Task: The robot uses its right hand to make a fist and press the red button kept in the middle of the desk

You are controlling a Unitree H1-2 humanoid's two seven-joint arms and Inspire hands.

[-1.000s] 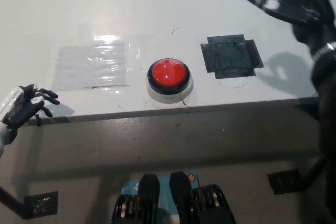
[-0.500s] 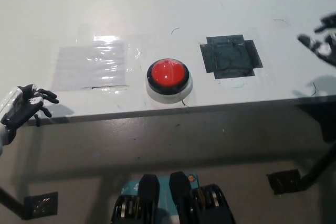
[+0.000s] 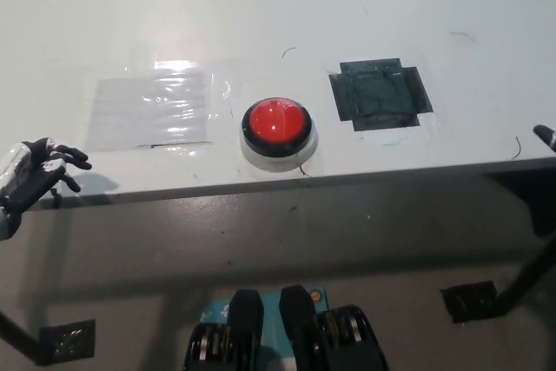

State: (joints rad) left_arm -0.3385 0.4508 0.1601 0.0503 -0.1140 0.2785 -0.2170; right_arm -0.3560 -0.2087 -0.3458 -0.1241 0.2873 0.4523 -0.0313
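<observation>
The white worktop (image 3: 365, 6) is lying wide and mostly bare under the lamp glare. A patch of clear tape or film (image 3: 152, 110) is shining on its left part, and a dark square patch of tape (image 3: 380, 95) is sitting to the right of the middle. A few thin dark squiggles are showing on the surface near the far right edge. Below the worktop's front edge, grey floor is showing, with two small dark plates (image 3: 66, 339) at the lower left and lower right.

The red button (image 3: 276, 122) is sitting in its black ring on a pale round base, between the clear film and the dark patch, close to the worktop's front edge. Nothing is covering it and nothing is standing between it and either side of the worktop.

The right robot hand (image 3: 546, 136) is showing only as a small black tip at the right edge of the view, just above the front edge of the worktop, well apart from the button and on the far side of the dark patch from it. So little of it is in view that I cannot tell whether it is clenched or released.

The left robot hand (image 3: 39, 173) is resting at the lower left, at the worktop's front edge, well apart from the button. Its dark fingers (image 3: 73, 158) are spreading loosely and slightly curled, grasping nothing, with its shadow falling on the worktop beside it.
</observation>
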